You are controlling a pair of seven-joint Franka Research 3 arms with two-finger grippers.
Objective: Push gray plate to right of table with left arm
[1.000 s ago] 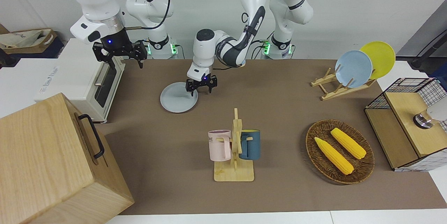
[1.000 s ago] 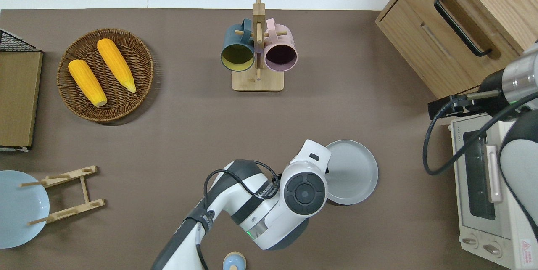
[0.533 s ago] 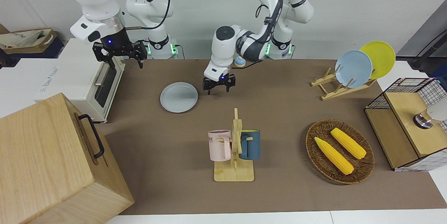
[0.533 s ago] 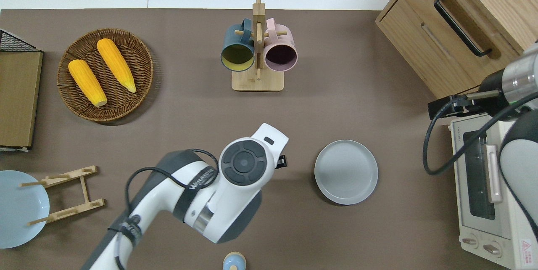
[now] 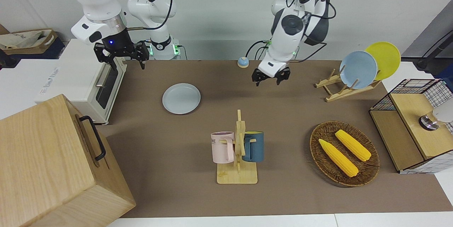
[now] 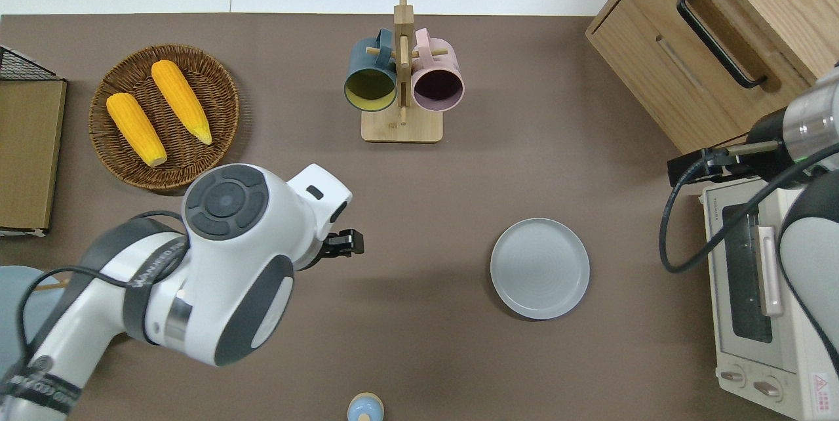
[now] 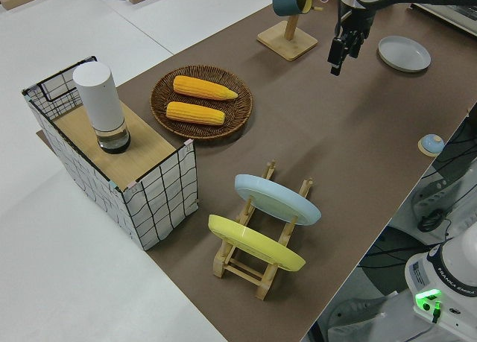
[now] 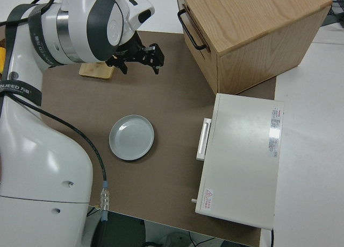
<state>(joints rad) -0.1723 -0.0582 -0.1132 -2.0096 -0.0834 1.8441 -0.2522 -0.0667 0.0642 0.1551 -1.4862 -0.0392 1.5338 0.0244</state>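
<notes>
The gray plate (image 5: 181,98) lies flat on the brown table (image 5: 283,114), toward the right arm's end and a short way from the toaster oven; it also shows in the overhead view (image 6: 539,268) and the right side view (image 8: 131,137). My left gripper (image 5: 270,78) is open and empty. It hangs in the air over bare mat (image 6: 344,244), well apart from the plate and toward the left arm's end of it. The right arm is parked, its gripper (image 5: 122,57) open.
A white toaster oven (image 5: 88,82) and a wooden drawer box (image 5: 53,163) stand at the right arm's end. A mug rack (image 5: 237,149), a corn basket (image 5: 344,153), a plate rack (image 5: 357,69), a wire crate (image 5: 414,131) and a small blue knob (image 5: 242,62) are also there.
My left gripper has left the plate's rim, risen and swung toward the left arm's end of the table. The plate has stayed where it was.
</notes>
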